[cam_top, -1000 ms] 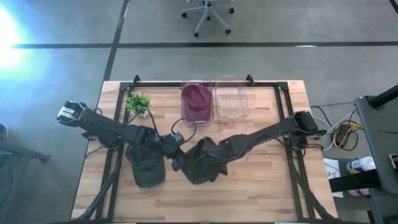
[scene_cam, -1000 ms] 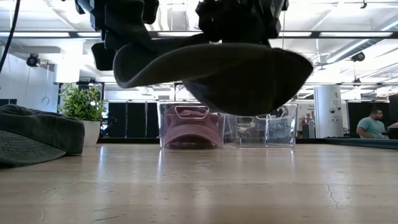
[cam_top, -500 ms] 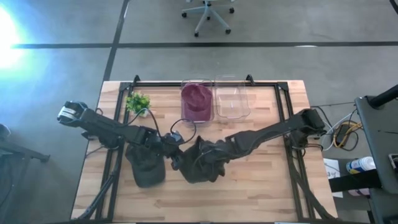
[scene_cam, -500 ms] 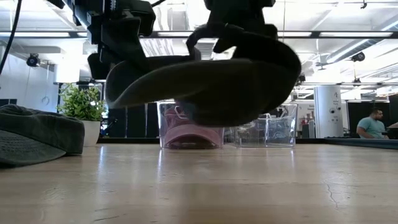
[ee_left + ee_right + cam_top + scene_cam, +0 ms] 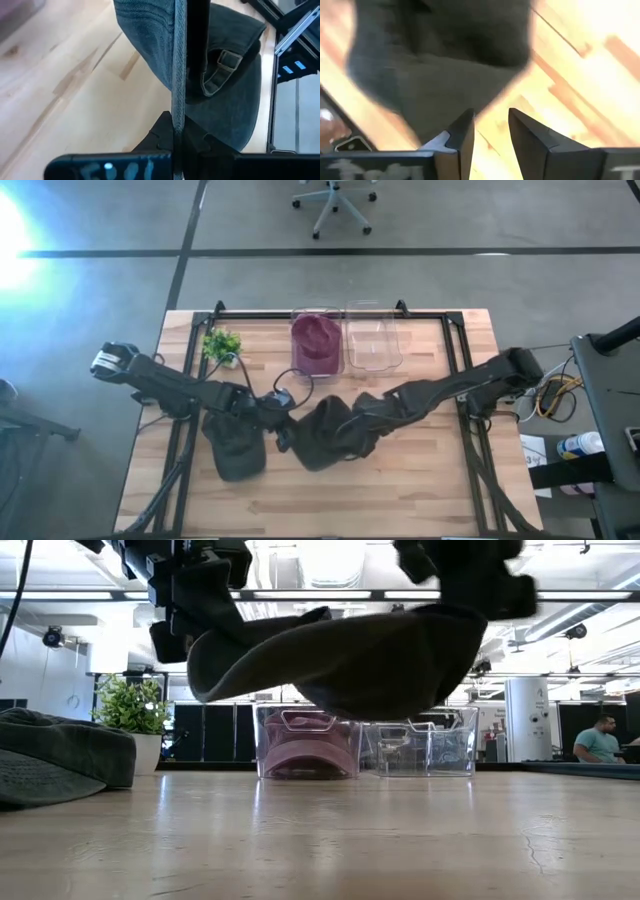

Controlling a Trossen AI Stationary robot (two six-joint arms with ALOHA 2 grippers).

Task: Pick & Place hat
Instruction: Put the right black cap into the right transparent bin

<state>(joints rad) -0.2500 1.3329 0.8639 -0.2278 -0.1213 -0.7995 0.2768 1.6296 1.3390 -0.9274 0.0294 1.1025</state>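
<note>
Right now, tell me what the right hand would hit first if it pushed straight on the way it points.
Probably the dark hat. In the right wrist view it fills the space just ahead of the right hand, whose fingers stand apart with nothing between them. Depth is unclear.

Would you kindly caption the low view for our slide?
Dark hat held above the table by the left gripper; pink hat already binned.

Open-plan lab/office: concrete floor (image 5: 420, 280), swivel chair (image 5: 335, 202), ceiling strip lights (image 5: 560, 597), wood table (image 5: 400, 480).
</note>
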